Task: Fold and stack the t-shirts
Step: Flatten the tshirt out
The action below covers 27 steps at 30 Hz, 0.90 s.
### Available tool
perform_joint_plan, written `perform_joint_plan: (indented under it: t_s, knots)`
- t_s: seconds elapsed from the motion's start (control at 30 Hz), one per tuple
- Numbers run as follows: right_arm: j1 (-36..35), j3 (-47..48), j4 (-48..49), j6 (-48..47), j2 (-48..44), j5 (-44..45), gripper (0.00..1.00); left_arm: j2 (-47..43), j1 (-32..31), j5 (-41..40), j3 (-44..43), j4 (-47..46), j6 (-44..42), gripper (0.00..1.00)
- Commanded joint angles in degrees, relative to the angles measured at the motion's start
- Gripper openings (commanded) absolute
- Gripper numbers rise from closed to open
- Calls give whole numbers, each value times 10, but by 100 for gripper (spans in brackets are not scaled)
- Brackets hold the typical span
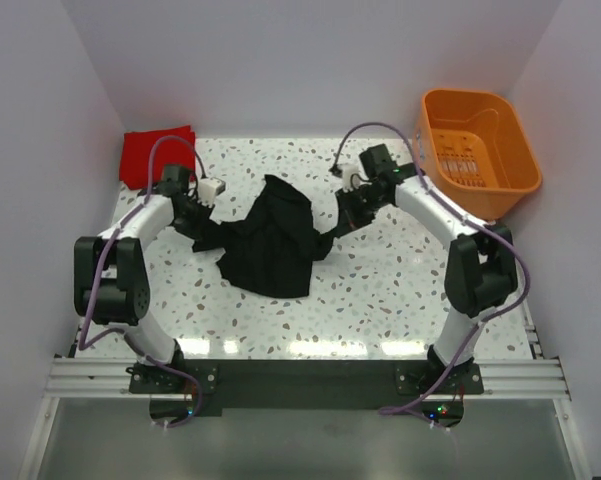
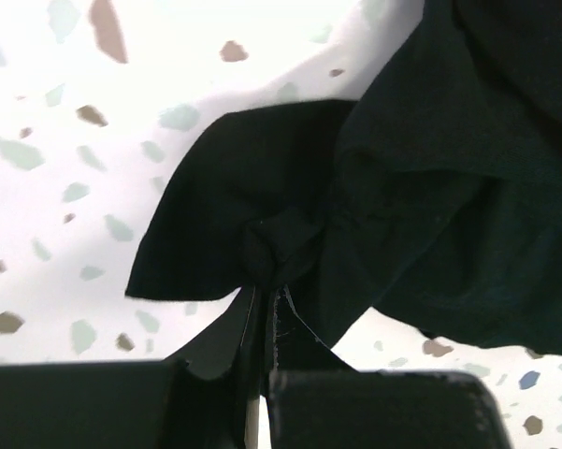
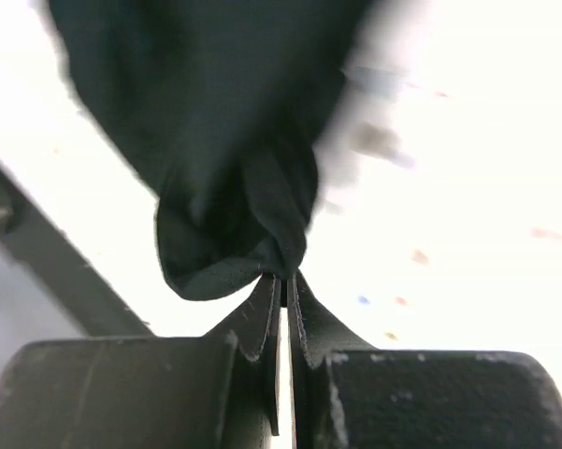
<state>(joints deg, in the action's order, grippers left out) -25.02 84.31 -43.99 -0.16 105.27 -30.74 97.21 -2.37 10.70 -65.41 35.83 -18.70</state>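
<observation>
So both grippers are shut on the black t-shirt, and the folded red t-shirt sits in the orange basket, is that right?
Not quite: the top external view shows the red t-shirt folded at the far left corner of the table, not in the orange basket. The left gripper and right gripper are indeed shut on the black t-shirt.

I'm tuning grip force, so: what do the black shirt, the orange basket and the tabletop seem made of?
Black shirt: soft matte cloth, probably cotton knit; it bunches and drapes in loose folds.
Orange basket: likely moulded plastic, smooth; rigid walls with slotted holes.
Tabletop: white speckled terrazzo look, glossy with light reflections; stone or laminate, cannot tell.
</observation>
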Motion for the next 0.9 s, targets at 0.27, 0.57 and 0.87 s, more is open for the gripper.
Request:
perform_joint_plan:
  t_s: [0.27, 0.57, 0.87]
  knots:
    - [246, 32, -82, -211, -74, 195, 0, -112, 114, -73, -28, -15, -96, 0]
    - [286, 164, -56, -166, -49, 174, 0, -130, 120, -38, -96, -79, -68, 0]
    - [303, 248, 28, -140, -113, 162, 0, -186, 132, -13, -164, -180, -5, 0]
